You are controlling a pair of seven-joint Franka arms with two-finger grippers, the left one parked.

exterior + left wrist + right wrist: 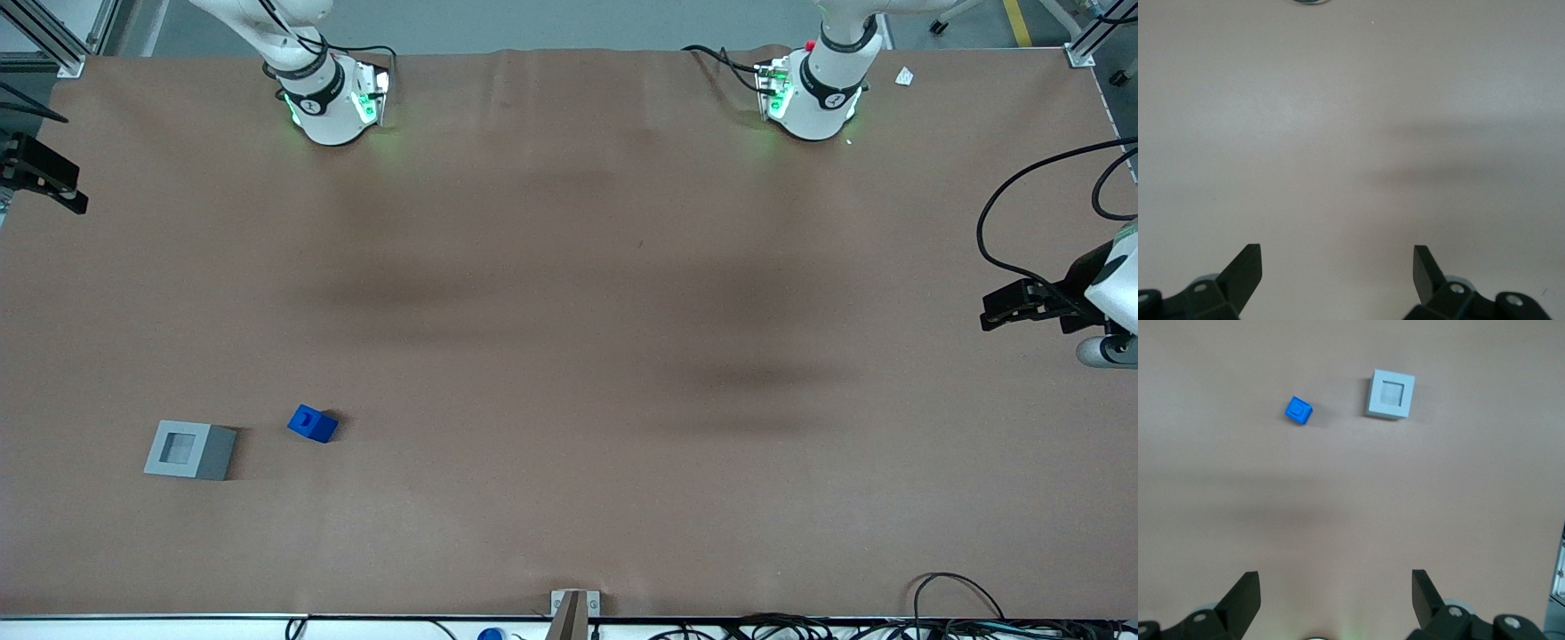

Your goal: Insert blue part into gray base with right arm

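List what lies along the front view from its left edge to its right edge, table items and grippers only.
Right arm's gripper, high at the working arm's end, fingers open → gray base → blue part → the parked arm's gripper.

The base [190, 450] sits on the table [569, 356], toward the working arm's end and near the front camera. The part [312, 424] lies just beside the base, apart from it, a touch farther from the camera. The gripper [1336, 600] hangs above the table, fingers spread, well apart from the base and farther from the camera.
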